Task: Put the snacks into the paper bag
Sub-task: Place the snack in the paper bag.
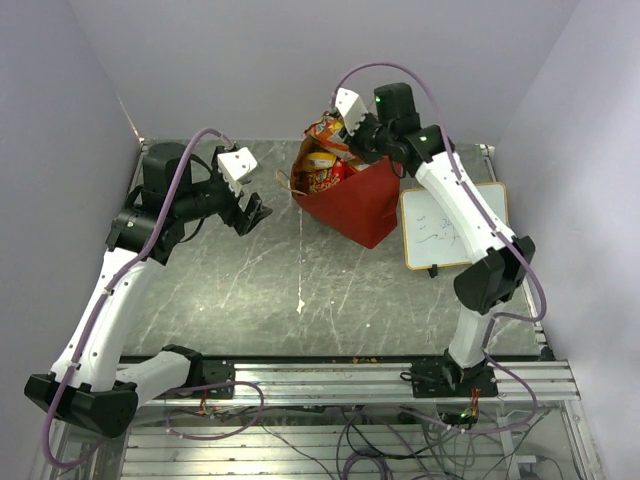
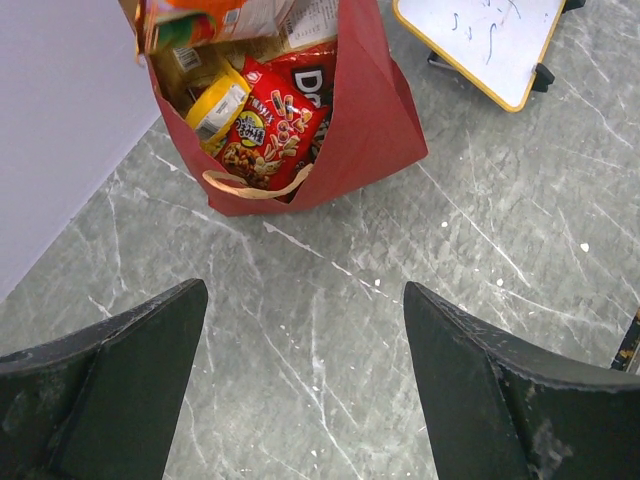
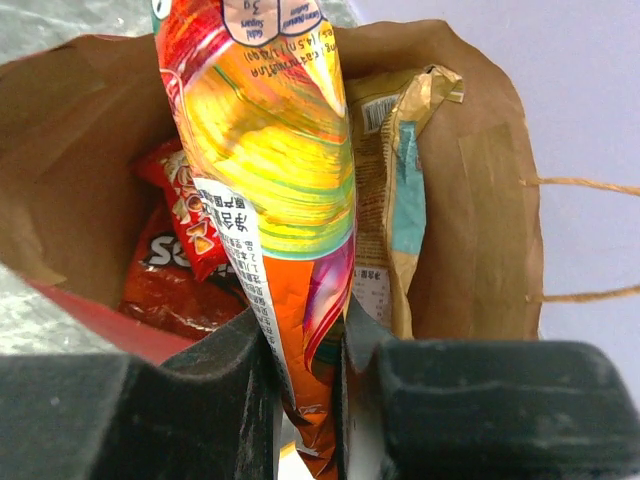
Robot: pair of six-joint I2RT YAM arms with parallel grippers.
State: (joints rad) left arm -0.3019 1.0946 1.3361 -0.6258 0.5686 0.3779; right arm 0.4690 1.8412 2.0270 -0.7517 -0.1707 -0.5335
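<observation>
The red paper bag [image 1: 365, 200] stands at the back of the table, its mouth open toward the left. Inside lie several snacks: a red packet [image 2: 270, 125], a yellow one [image 2: 215, 105] and a kraft-brown pouch [image 3: 395, 190]. My right gripper [image 3: 308, 340] is shut on the end of an orange-yellow chip bag [image 3: 265, 150], held over the bag's mouth with its far end sticking out over the rim. My left gripper [image 2: 305, 330] hangs open and empty above the bare table, left of the bag.
A wood-framed whiteboard [image 1: 450, 225] lies flat just right of the bag, under the right arm. Purple walls close in on the left, back and right. One twisted handle [image 2: 255, 185] rests at the bag's near lip.
</observation>
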